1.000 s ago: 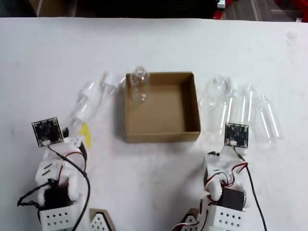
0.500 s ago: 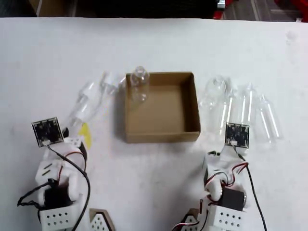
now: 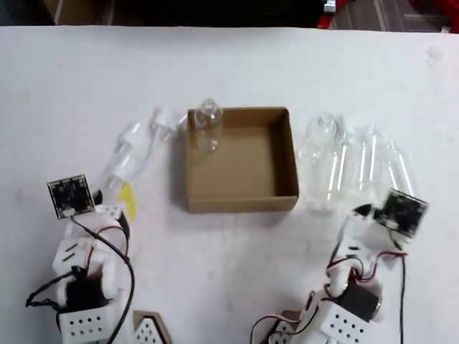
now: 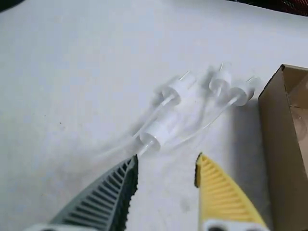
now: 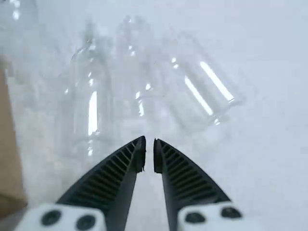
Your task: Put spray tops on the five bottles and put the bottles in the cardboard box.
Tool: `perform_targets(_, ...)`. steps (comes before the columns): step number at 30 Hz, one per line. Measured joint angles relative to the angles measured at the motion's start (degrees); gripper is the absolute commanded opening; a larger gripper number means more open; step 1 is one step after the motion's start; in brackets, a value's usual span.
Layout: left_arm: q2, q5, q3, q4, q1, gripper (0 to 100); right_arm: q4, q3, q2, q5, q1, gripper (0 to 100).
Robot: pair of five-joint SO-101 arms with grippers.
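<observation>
The open cardboard box [image 3: 276, 192] sits mid-table, and one clear bottle [image 3: 208, 123] without a spray top stands in its far left corner. Several clear bottles [image 3: 366, 163] lie side by side to the right of the box. Spray tops [image 3: 136, 147] with thin tubes lie to its left. My left gripper [image 4: 166, 168] is open, just short of the nearest spray top [image 4: 156, 132], with nothing between its grey and yellow fingers. My right gripper [image 5: 149, 155] is shut and empty, pointing at the lying bottles [image 5: 137, 91] from their near side.
The box's wall [image 4: 284, 130] lies beside the spray tops. White tabletop stretches in front of the box between the two arm bases [image 3: 82, 287]. The table's far edge [image 3: 229, 27] meets a dark floor.
The right arm has swung to the right, along the near ends of the lying bottles. The left arm, the box and the bottles have not moved.
</observation>
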Motion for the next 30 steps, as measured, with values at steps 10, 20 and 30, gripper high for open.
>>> perform_targets(10, 0.0, 0.0, 0.0, 0.0, 0.0, 18, -6.59, -0.26, 0.09, 13.45, 5.71, 6.6)
perform_targets(20, 0.0, 0.0, 0.0, 0.0, 0.0, 18, 14.95, -28.04, 8.09, 20.66, -10.02, 5.0)
perform_targets(30, 0.0, 0.0, 0.0, 0.0, 0.0, 18, 27.08, -67.08, 54.07, 17.85, -16.44, 5.0)
